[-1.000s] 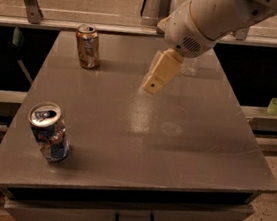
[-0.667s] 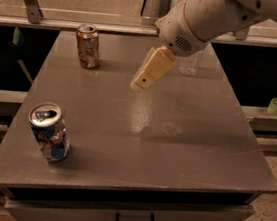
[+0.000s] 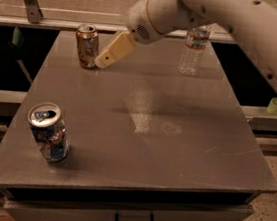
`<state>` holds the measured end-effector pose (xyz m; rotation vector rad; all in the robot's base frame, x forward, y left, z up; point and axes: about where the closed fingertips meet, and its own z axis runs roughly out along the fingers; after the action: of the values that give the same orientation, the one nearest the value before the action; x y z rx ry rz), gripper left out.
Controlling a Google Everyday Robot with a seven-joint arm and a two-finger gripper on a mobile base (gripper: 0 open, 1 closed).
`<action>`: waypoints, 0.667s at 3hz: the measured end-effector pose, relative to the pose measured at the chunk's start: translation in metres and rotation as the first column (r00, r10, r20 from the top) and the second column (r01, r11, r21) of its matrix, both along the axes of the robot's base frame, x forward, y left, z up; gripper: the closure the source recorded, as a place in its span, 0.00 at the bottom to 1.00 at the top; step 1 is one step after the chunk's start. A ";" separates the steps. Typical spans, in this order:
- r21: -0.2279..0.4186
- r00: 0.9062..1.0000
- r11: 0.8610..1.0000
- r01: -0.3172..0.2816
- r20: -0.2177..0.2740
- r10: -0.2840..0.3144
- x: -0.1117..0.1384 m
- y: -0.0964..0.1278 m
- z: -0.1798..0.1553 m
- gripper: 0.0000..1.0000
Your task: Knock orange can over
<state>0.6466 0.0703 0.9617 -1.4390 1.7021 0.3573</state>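
The orange can (image 3: 87, 46) stands upright at the table's far left, copper-orange with pale label patches and a silver top. My gripper (image 3: 102, 61) reaches down from the upper right on the white arm. Its cream fingers (image 3: 114, 50) are open and empty. The tip looks just to the right of the can's lower half, but is still well above the table and clear of the can. The can has not tipped.
A blue, red and white can (image 3: 49, 132) stands upright near the front left corner. A clear plastic water bottle (image 3: 193, 51) stands at the far right. The grey table (image 3: 175, 137) has a drawer below its front edge. A green cup (image 3: 276, 105) sits on a ledge at the right.
My gripper has swung left and away from me across the table, from near the middle towards the orange can. The cans and the bottle have not moved.
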 end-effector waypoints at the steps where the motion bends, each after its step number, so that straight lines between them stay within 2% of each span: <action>1: 0.098 1.000 0.995 -0.005 -0.017 0.006 0.029 0.043 -0.012 0.00; 2: 0.175 0.998 0.984 0.028 -0.053 -0.019 0.050 0.073 -0.035 0.00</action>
<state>0.6962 0.1435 0.9272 -1.2898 1.6820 0.5218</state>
